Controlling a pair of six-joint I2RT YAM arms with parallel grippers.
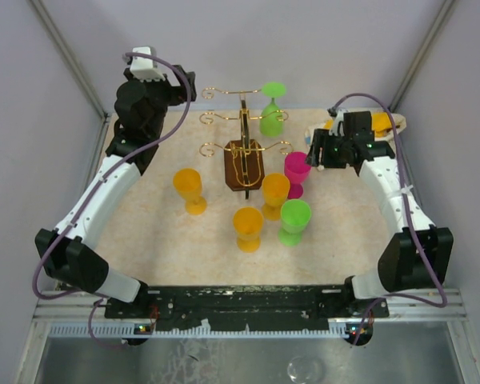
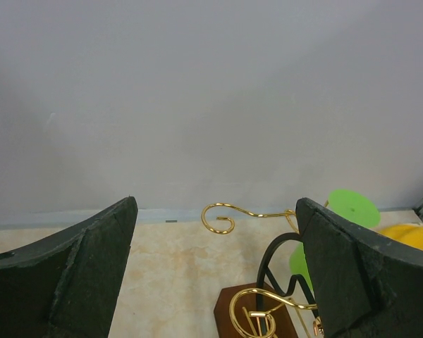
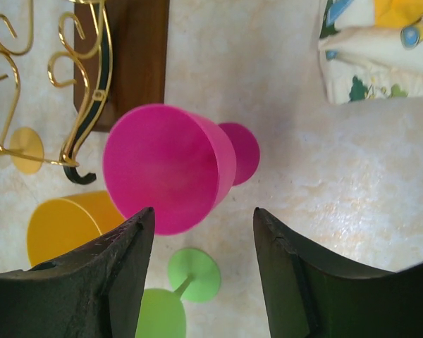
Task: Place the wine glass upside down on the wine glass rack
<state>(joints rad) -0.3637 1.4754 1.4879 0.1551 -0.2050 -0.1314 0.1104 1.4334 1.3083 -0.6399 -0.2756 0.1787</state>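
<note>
Right hand (image 3: 202, 217), part open, hovers beside the upright magenta wine glass (image 3: 166, 165), wide-bowled with a round foot.

Wine glass rack (image 2: 233, 308) cut off at bottom edge.

Bright glasses, gold rack on beige

The wine glass rack (image 1: 242, 170) was gold wire on a dark brown base; the magenta glass (image 1: 296, 170), two lime-green glasses (image 1: 294, 218) and three amber glasses (image 1: 189, 189) showed plain, the table (image 1: 160, 240) speckled beige.
</note>
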